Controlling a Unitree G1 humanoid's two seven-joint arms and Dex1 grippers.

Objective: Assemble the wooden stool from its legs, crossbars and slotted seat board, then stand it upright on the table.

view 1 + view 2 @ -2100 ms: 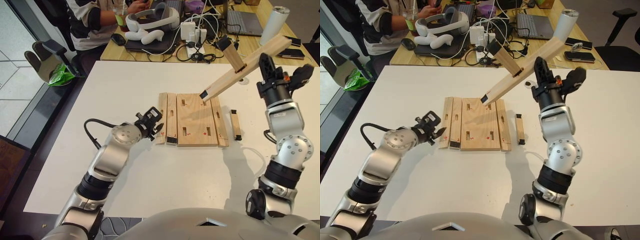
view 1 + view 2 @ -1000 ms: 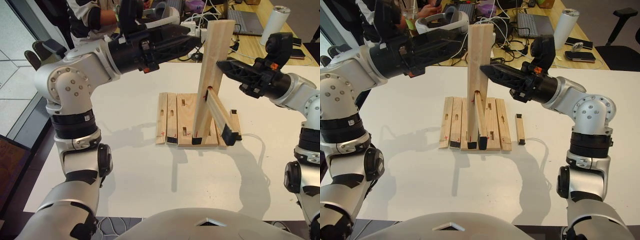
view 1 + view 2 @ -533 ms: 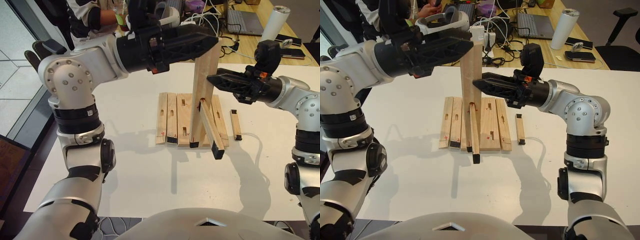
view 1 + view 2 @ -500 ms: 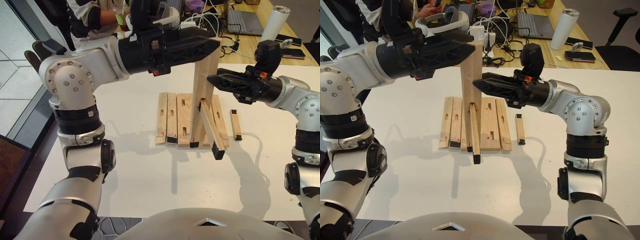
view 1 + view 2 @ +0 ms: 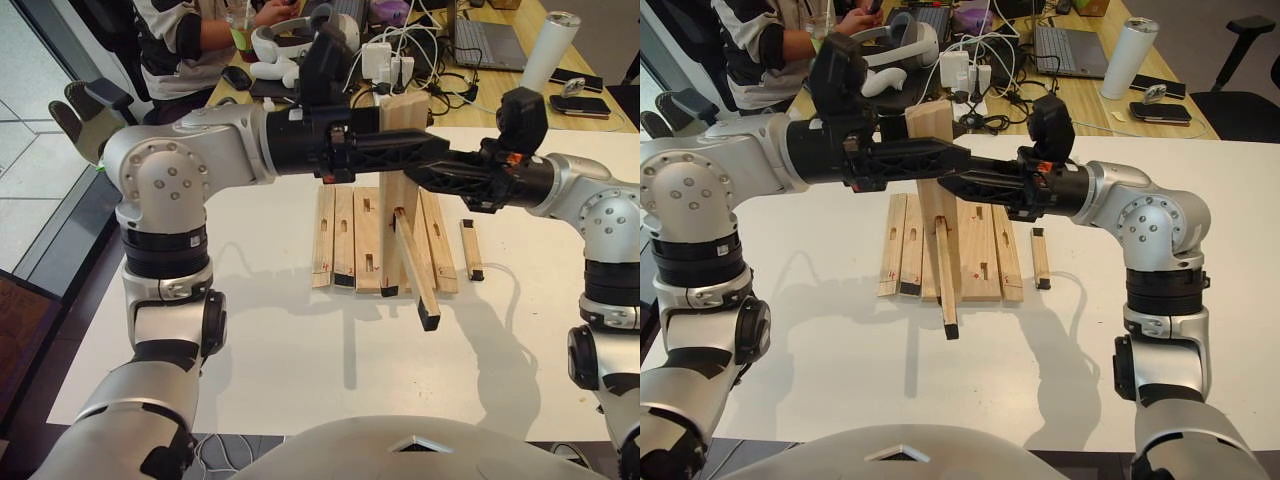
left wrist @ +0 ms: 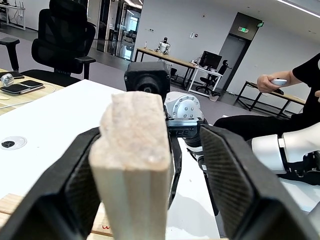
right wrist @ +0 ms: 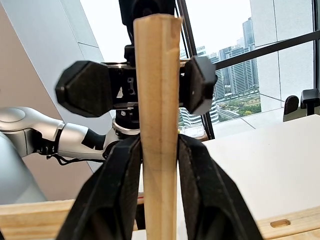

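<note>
The white table [image 5: 250, 330] is stretching wide under both arms. Its far edge is meeting a cluttered desk [image 5: 500, 80], and a broad band of white surface is lying between the wooden parts and the near edge.

The left arm is reaching out level from the shoulder across the table, and the left gripper [image 5: 958, 152] is straddling the top of the leg [image 5: 928, 120]. One finger [image 6: 75, 190] is lying against the wood while the other is standing off it with a gap between, so this gripper is spread loose around the leg and not clamping it. The right arm is bending in from the opposite side, forearm level. The right gripper [image 5: 945, 182] is pinching the same leg just below the left one, with both fingers [image 7: 120, 190] pressing on its faces.

The seat board [image 5: 978, 245] is lying flat near the table's middle, slots up, well apart from every edge. The gripped leg is hanging close to upright over it, its dark-capped foot in the air above the board's near edge.

A crossbar [image 5: 946, 280] is hanging from the leg's side, slanting down and forward, and its dark end is overhanging the table past the board.

Two loose legs [image 5: 323, 235] are lying just beside the board on the robot's left, with another [image 5: 1008, 250] along its right edge. A short crossbar [image 5: 1040, 258] is lying near that one, apart from it.
</note>
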